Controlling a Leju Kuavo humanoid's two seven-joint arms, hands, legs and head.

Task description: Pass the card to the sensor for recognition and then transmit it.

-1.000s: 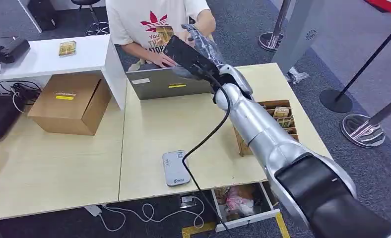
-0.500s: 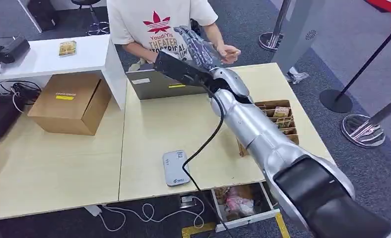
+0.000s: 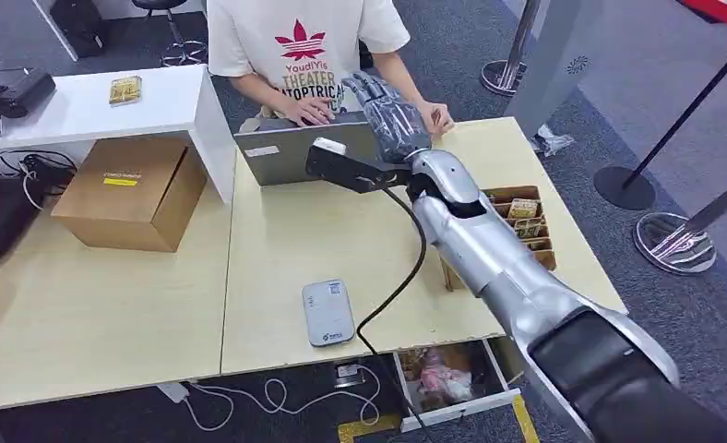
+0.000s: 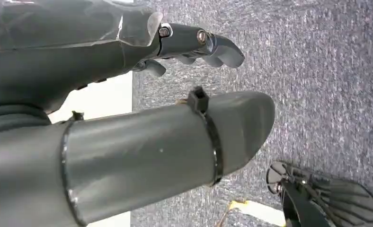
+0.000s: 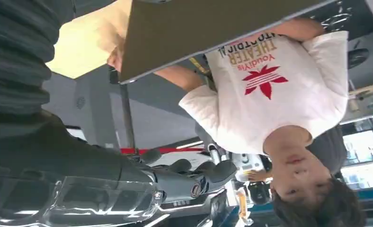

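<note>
My right hand (image 3: 389, 111) reaches over the table's far edge by the laptop (image 3: 295, 152), fingers spread and nothing in them; the right wrist view shows its fingers (image 5: 189, 182) straight and apart, facing the person (image 5: 270, 75). The person's hand (image 3: 436, 118) rests at the table edge just right of my hand; I cannot make out a card in it. The grey card sensor (image 3: 327, 312) lies flat near the table's front edge. A wooden card box (image 3: 517, 226) with several cards stands at the right. My left hand (image 4: 128, 142) hangs over grey carpet, holding nothing, fingers loosely apart.
A black cable (image 3: 392, 286) trails from my right wrist across the table past the sensor. A cardboard box (image 3: 134, 189) sits on the left table beside a white desk (image 3: 83, 106). An open drawer (image 3: 452, 378) juts out below the front edge. Barrier posts (image 3: 673, 245) stand at right.
My right hand has swung right and lower, its wrist turning level. The person's hand, which met my hand earlier, drew back and now rests on the table edge.
</note>
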